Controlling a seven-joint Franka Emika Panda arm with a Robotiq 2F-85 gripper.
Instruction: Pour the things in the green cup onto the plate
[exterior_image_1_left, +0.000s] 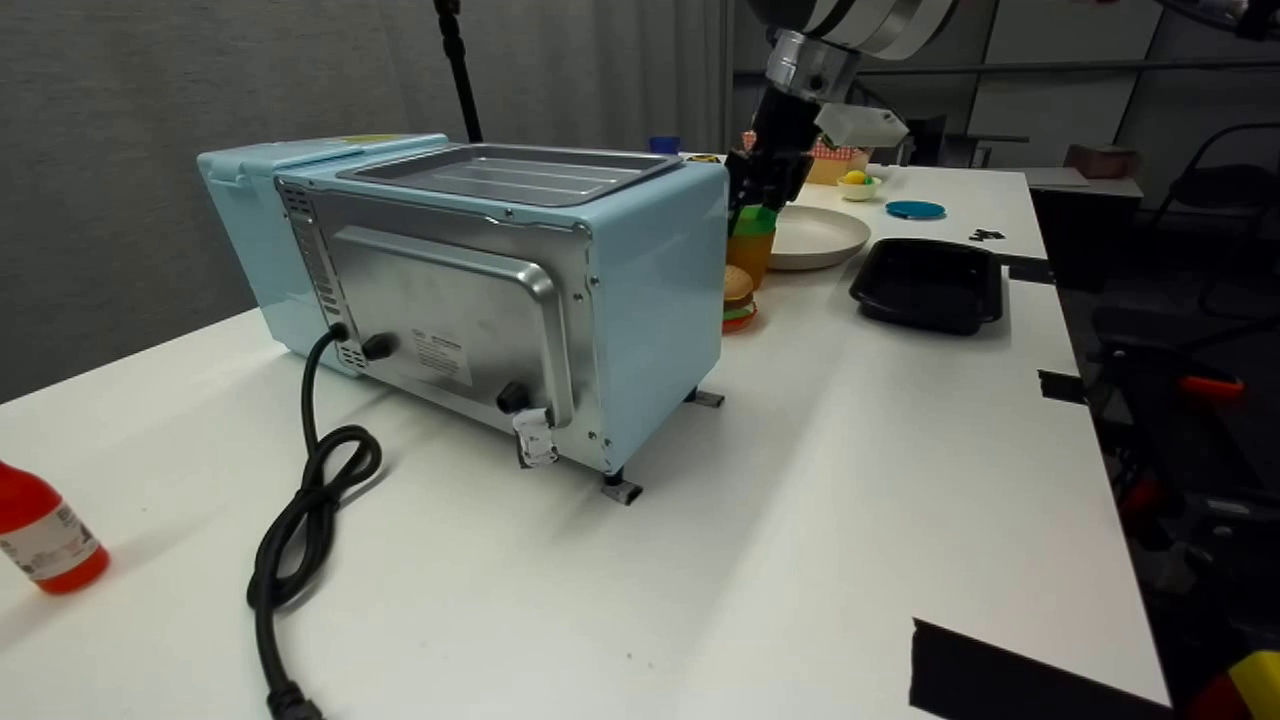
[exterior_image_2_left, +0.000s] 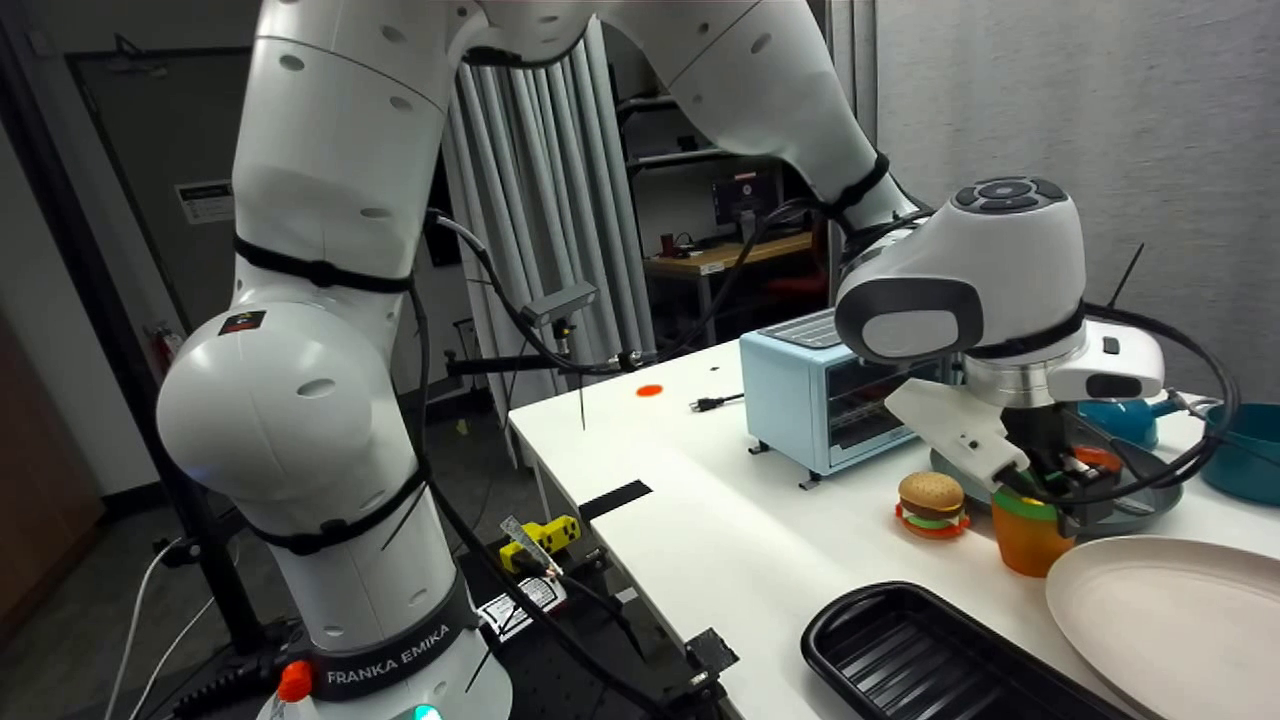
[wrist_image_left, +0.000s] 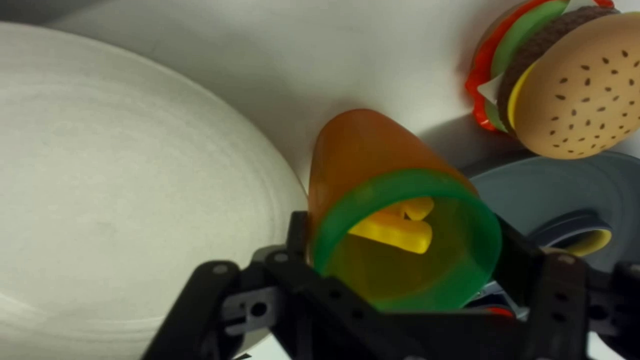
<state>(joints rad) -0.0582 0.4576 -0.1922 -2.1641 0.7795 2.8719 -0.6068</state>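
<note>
The green cup (wrist_image_left: 380, 160), orange-walled below a green rim, sits between my gripper's fingers (wrist_image_left: 402, 230). Both fingers lie against its sides, just below the rim. It also shows in both exterior views (exterior_image_1_left: 752, 250) (exterior_image_2_left: 1032, 535), low at the table, partly hidden by the toaster oven in the former. The gripper shows there too (exterior_image_1_left: 755, 200) (exterior_image_2_left: 1050, 500). A few yellow-orange things (wrist_image_left: 400, 232) lie inside the cup. The round cream plate (wrist_image_left: 125, 200) is right beside the cup, bare where it shows; it is also in both exterior views (exterior_image_1_left: 815, 240) (exterior_image_2_left: 1190, 620).
The light blue toaster oven (exterior_image_1_left: 655, 330) (exterior_image_2_left: 785, 400) stands close by. A toy burger (exterior_image_2_left: 932, 500) (wrist_image_left: 580, 85) sits beside the cup. A grey pan (wrist_image_left: 510, 185) lies behind them. A black tray (exterior_image_1_left: 930, 290) (exterior_image_2_left: 900, 640) lies near the plate at the table edge.
</note>
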